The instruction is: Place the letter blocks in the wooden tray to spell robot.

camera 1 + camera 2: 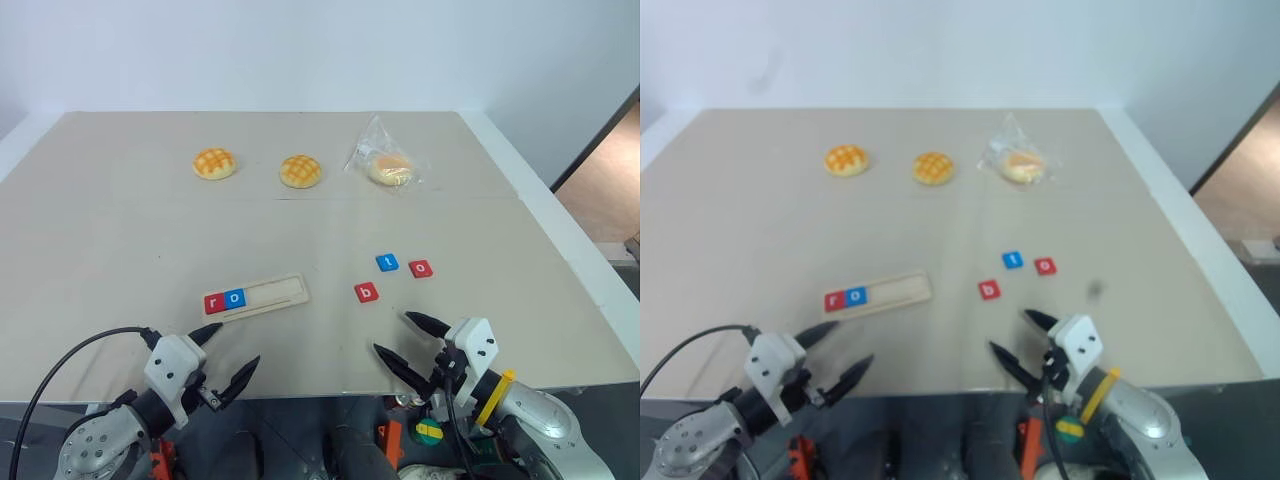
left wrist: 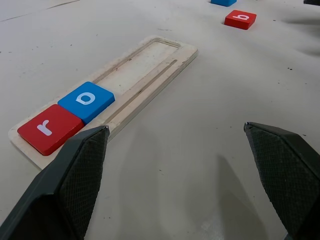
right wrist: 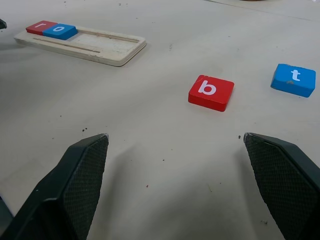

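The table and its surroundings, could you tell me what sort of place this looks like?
Probably a robot test room rather than a home: a plain beige table against a bare white wall, with staged props, letter blocks and buns.

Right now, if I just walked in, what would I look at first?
Probably the wooden tray near the table's front, with a red r block and a blue o block already at its left end. To its right lie three loose blocks: red b, blue t, red o.

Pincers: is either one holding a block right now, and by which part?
Nothing is held. The left pincer and right pincer are both open, empty above the table.
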`<move>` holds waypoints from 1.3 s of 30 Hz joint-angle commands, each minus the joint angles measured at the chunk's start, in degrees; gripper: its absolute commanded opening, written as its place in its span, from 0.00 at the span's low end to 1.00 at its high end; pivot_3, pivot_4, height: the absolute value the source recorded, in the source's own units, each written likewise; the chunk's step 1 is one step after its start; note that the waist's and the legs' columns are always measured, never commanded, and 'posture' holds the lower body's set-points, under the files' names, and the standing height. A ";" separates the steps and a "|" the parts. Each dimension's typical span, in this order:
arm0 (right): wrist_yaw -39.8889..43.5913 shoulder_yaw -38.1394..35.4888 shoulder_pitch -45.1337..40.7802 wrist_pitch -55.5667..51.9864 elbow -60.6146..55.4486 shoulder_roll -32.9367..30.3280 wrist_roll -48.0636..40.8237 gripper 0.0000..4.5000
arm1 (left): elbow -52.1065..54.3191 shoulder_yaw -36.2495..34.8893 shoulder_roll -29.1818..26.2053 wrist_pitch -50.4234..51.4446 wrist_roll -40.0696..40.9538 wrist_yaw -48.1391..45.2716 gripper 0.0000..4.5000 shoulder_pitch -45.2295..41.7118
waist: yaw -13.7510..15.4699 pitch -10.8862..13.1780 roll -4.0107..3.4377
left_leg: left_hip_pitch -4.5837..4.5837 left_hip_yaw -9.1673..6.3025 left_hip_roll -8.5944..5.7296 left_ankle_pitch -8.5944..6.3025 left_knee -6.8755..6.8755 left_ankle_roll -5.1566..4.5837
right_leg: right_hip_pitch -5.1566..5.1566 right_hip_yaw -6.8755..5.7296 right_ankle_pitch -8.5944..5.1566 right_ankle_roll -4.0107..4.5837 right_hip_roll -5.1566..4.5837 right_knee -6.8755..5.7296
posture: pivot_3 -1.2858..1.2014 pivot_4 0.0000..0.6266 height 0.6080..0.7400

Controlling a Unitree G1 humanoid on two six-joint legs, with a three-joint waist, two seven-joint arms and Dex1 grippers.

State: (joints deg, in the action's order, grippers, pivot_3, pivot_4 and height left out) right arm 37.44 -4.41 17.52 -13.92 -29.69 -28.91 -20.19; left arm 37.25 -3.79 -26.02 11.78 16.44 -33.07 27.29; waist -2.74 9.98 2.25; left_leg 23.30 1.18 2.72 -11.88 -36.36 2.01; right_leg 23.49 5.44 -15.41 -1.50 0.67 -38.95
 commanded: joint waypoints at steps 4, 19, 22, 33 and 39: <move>1.16 -1.06 0.03 -0.35 -3.25 -1.89 -1.37 1.00 | 2.02 1.34 -0.54 1.34 3.82 -1.94 1.00 -1.67 | 0.00 0.00 0.01 | 0.00 0.02 -0.01 0.00 -0.02 -0.01 | -0.01 -0.01 0.00 0.00 -0.01 0.00 | 0.52 0.24 1.00; 3.46 0.99 -3.46 1.16 -2.44 -2.79 -0.87 1.00 | -1.36 -1.96 -4.11 1.53 5.92 -4.03 1.00 -9.18 | 0.02 0.00 0.01 | -0.02 0.03 -0.04 0.01 -0.07 -0.01 | -0.04 -0.06 0.01 0.00 0.03 -0.01 | 0.52 0.24 1.00; 4.19 2.43 -8.52 0.07 -1.24 -2.43 -1.83 1.00 | -6.31 -3.43 -7.40 0.32 5.42 -7.04 1.00 -15.19 | -0.01 0.00 0.00 | -0.09 0.05 -0.01 0.06 -0.11 -0.06 | -0.07 -0.09 0.05 0.05 0.08 -0.03 | 0.52 0.24 1.00; 9.41 9.11 -22.81 3.79 8.89 -2.16 1.50 1.00 | -38.58 6.59 -18.10 0.74 3.94 -34.07 1.00 -46.37 | 0.35 0.04 0.05 | 0.10 -0.17 -0.14 -0.02 -0.08 -0.04 | -0.08 -0.45 0.10 -0.33 0.06 -0.05 | 0.52 0.24 1.00; 8.66 8.28 -23.54 4.67 9.62 -2.06 2.24 1.00 | -48.81 9.74 -17.80 2.47 3.34 -42.55 1.00 -56.00 | -0.01 0.04 0.05 | 0.26 -0.36 -0.08 -0.16 -0.11 -0.26 | -0.01 -0.56 0.04 -0.26 0.12 -0.07 | 0.52 0.24 1.00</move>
State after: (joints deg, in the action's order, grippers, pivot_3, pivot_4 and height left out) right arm 46.12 4.70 -5.88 -10.63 -18.80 -30.94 -17.86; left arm -10.30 5.54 -43.64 14.22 20.15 -73.40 -27.39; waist -2.74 10.01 2.30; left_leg 23.55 0.80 2.64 -12.06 -36.46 1.72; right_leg 23.48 4.87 -15.38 -1.73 0.80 -39.04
